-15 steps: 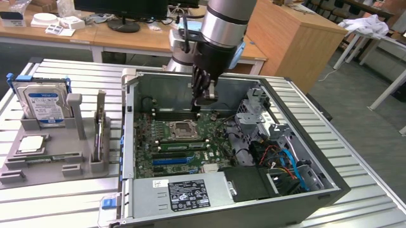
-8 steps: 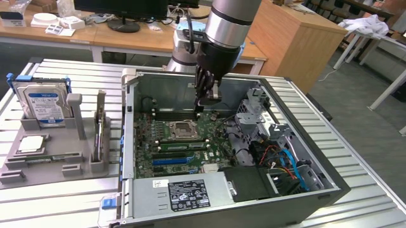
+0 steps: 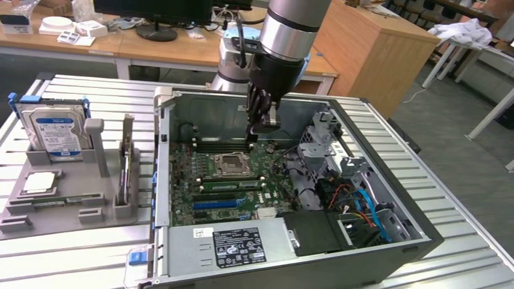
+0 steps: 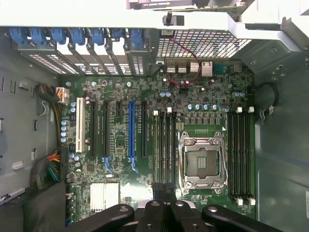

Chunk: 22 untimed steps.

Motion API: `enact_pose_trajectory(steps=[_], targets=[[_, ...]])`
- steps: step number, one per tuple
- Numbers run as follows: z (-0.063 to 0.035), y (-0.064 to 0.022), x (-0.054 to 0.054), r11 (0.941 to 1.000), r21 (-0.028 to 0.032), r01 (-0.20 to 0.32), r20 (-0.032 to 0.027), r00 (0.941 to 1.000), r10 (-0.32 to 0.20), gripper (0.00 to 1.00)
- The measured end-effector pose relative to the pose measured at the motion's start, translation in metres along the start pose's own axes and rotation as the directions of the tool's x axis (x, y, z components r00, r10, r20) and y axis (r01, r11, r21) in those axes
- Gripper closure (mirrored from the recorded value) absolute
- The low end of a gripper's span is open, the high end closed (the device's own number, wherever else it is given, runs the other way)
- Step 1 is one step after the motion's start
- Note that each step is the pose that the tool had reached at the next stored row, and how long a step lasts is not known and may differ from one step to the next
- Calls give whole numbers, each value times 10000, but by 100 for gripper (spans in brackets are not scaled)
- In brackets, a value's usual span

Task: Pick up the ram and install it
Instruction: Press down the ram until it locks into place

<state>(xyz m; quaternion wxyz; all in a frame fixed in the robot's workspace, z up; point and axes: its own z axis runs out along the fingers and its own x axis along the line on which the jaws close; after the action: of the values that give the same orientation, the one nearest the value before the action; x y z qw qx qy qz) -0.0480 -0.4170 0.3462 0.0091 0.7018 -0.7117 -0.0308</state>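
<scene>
Hanging inside the open computer case (image 3: pixel 165 180), the gripper (image 3: pixel 255 131) has its fingers pressed together. Nothing is pinched between them. In the wrist view the gripper (image 4: pixel 164 193) lines up with one end of the memory slots (image 4: pixel 164 145) that lie between the CPU socket (image 4: pixel 203 162) and the blue expansion slot (image 4: pixel 131 130).

In the exterior view, the ram (image 3: pixel 231 185) appears as a long, narrow green strip lying in that same bank, between the CPU socket (image 3: pixel 233 162) and the blue expansion slot (image 3: pixel 216 203). Its long axis runs from the exterior view's left to its right, parallel to the slots. The fingertips do not touch it.

The case also holds the motherboard (image 3: pixel 197 174), a power supply (image 3: pixel 233 244) with a label along the near wall, and a drive cage (image 3: pixel 325 138) with red and blue cables (image 3: pixel 365 208) on the exterior view's right. A second bank of empty memory slots (image 3: pixel 216 144) lies beyond the socket.

Outside the case, on the exterior view's left, a grey holder (image 3: pixel 96 141) carries an upright hard drive (image 3: pixel 56 129) and an upright expansion card (image 3: pixel 126 159).

The case walls stand close around the board; the room over the socket is open.
</scene>
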Motion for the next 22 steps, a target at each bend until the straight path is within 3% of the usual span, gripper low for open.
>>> enact_pose_trajectory(steps=[6, 12, 16, 22], targets=[[0, 0, 0, 10000, 1, -33, 1, 10000, 33, 89], [0, 2, 0, 9971, 21, -760, 43, 9971, 760, 89], [0, 2, 0, 9899, 37, -1416, 83, 9899, 1416, 89], [0, 2, 0, 9719, 55, -2354, 141, 9718, 2353, 89]])
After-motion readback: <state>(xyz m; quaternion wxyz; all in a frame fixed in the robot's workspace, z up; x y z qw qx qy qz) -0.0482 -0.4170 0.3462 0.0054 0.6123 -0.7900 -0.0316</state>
